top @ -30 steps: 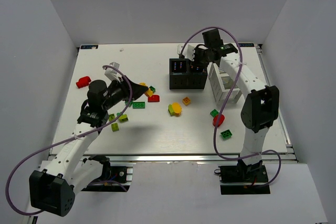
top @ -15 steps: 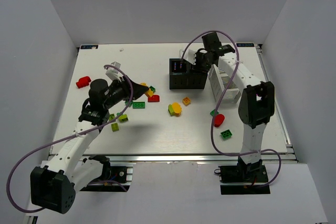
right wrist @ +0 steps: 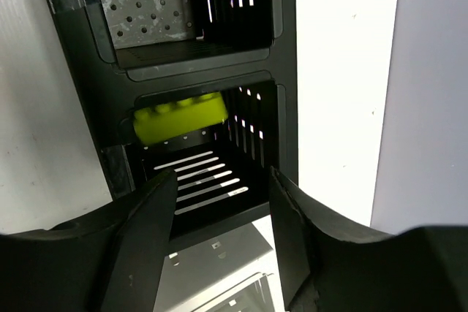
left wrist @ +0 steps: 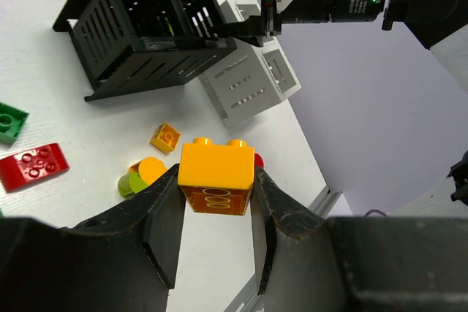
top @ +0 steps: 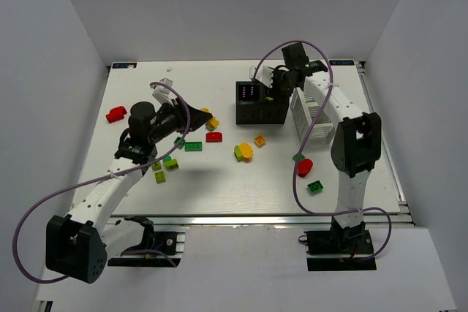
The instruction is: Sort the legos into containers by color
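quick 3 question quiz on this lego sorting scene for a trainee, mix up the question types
1. True or false: the left hand is shut on an orange brick.
2. Multiple choice: in the right wrist view, the lime brick is A) inside a compartment of the black box, B) gripped in the left hand, C) stacked on the orange brick.
3. Fill in: the right hand hovers over the black box with its jaws ____ and nothing between them.

Key: 1 true; 2 A; 3 open.
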Action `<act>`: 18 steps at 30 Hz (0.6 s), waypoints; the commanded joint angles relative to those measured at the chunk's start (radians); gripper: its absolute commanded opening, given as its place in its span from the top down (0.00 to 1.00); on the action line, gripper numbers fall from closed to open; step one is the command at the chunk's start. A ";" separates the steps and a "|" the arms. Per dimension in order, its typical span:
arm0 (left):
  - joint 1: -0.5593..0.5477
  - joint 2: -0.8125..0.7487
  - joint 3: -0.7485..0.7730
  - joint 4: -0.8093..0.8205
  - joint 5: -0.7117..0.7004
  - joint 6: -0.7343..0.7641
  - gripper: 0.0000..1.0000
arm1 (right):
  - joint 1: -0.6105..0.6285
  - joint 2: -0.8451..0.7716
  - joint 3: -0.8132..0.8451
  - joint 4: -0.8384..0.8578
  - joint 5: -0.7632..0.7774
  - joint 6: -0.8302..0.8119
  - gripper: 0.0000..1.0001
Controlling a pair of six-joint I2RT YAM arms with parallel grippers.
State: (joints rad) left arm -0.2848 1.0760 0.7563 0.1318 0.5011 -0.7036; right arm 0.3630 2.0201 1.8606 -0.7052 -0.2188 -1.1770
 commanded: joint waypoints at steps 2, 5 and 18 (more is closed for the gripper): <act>-0.034 0.036 0.060 0.048 0.007 -0.005 0.83 | -0.025 -0.057 0.043 0.015 -0.053 0.020 0.42; -0.060 0.088 0.097 0.048 -0.002 0.006 0.83 | -0.061 -0.099 0.055 0.062 -0.131 0.144 0.44; -0.126 0.409 0.385 0.049 -0.055 0.082 0.83 | -0.193 -0.560 -0.596 0.673 -0.678 0.730 1.00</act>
State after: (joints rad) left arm -0.3950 1.4322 1.0576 0.1619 0.4736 -0.6537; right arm 0.1497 1.5043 1.3659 -0.2363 -0.7246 -0.5930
